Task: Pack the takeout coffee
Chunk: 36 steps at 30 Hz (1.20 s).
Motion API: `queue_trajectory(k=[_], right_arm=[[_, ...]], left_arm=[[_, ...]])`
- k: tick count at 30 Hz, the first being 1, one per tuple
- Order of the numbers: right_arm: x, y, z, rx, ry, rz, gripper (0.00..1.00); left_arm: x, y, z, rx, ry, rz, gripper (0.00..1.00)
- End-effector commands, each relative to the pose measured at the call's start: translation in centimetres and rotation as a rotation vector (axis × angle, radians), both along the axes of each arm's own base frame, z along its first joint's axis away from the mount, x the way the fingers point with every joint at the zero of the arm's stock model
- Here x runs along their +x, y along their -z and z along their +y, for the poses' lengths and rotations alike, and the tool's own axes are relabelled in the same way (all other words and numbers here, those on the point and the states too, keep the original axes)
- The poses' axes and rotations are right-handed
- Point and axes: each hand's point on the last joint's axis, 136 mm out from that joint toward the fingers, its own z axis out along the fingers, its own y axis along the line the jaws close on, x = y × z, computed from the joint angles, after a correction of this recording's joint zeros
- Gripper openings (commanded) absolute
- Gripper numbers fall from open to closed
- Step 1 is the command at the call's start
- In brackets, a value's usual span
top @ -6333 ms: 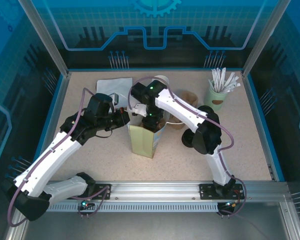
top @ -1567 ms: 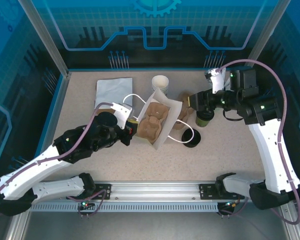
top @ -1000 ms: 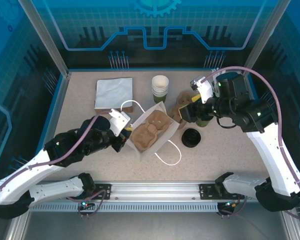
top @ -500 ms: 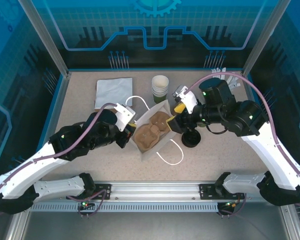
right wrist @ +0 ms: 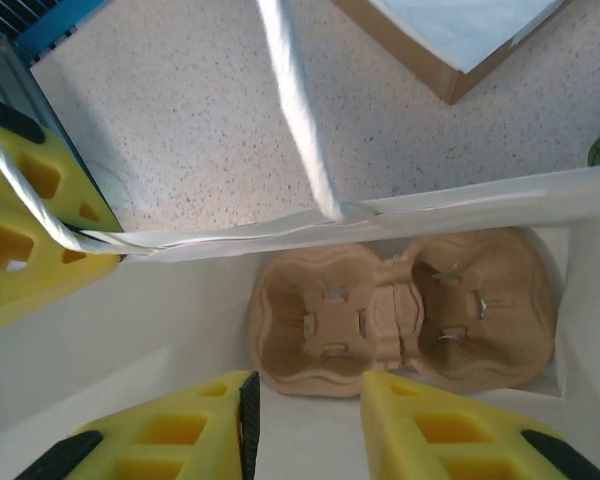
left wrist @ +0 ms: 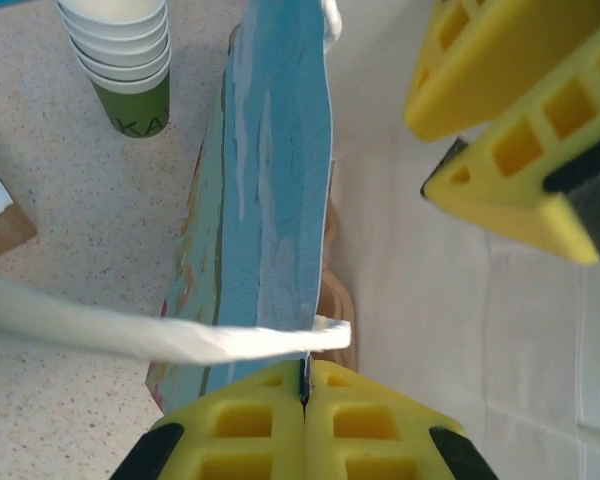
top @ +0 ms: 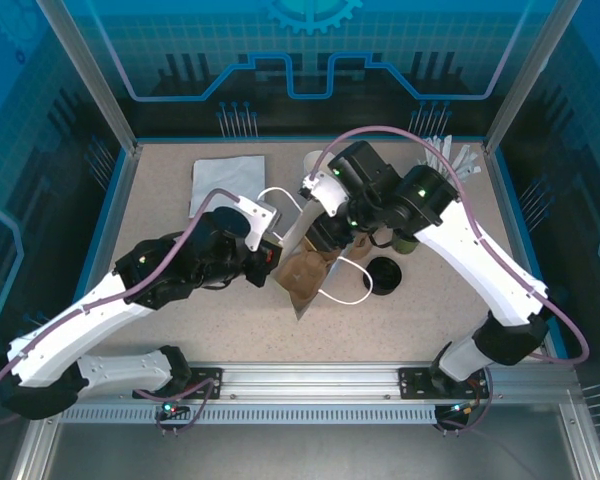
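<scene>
The takeout coffee [top: 383, 276] shows from above as a round black lid on the table just right of the paper bag [top: 302, 292]; its cup body is hidden beneath. The bag is white inside and blue-printed outside [left wrist: 270, 200]. A brown pulp tray [right wrist: 400, 310] lies on the bag's bottom. My left gripper [left wrist: 305, 375] is shut on the bag's rim and holds the mouth open from the left [top: 272, 255]. My right gripper [right wrist: 310, 430] hangs in the bag's mouth [top: 330, 235] above the tray. Its jaws stand apart with nothing between them.
A stack of white-and-green cups [left wrist: 130, 60] stands behind the bag. A flat pale-topped cardboard box lies at the back left. Wrapped straws [top: 450, 157] stick up at the back right. A dark green cup [top: 405, 243] peeks from under my right arm. The bag's handle [top: 348, 290] loops towards the lid.
My right gripper has swung left from beside the bag into its mouth, and its jaws have narrowed. The left gripper has lifted the rim, so the bag stands steeper.
</scene>
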Motion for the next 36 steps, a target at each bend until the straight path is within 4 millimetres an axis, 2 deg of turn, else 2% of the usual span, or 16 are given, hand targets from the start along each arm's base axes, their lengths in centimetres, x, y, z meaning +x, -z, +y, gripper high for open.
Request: queue_trajectory(k=[1, 6, 9, 13, 17, 21, 28, 36], right_arm=[[-0.8, 0.0, -0.4, -0.045, 0.006, 0.021, 0.34], [-0.6, 0.3, 0.4, -0.075, -0.01, 0.033, 0.34], [-0.6, -0.8, 1.4, -0.046, -0.042, 0.013, 0.34], [-0.9, -3.2, 2.9, 0.039, -0.079, -0.014, 0.34], [-1.0, -4.0, 3.8, 0.069, -0.103, -0.015, 0.33], [-0.8, -2.5, 4.4, 0.027, -0.108, 0.02, 0.32], [-0.5, 1.4, 6.3, -0.06, -0.118, 0.104, 0.23], [0.8, 4.9, 6.7, -0.142, -0.031, 0.168, 0.14]], left_arm=[[0.2, -1.1, -0.2, -0.093, -0.047, 0.048, 0.0], [0.4, -1.6, 1.2, -0.111, -0.121, 0.063, 0.0], [0.0, -2.7, 2.2, -0.146, -0.147, 0.052, 0.0], [-0.8, -3.8, 3.0, -0.211, -0.169, 0.057, 0.0], [-1.2, -3.8, 4.1, -0.232, -0.208, 0.072, 0.0], [-1.2, -3.3, 4.8, -0.236, -0.245, 0.075, 0.0], [-0.2, -0.4, 3.8, -0.304, -0.305, 0.119, 0.0], [0.8, 0.3, 4.1, -0.404, -0.421, 0.145, 0.0]])
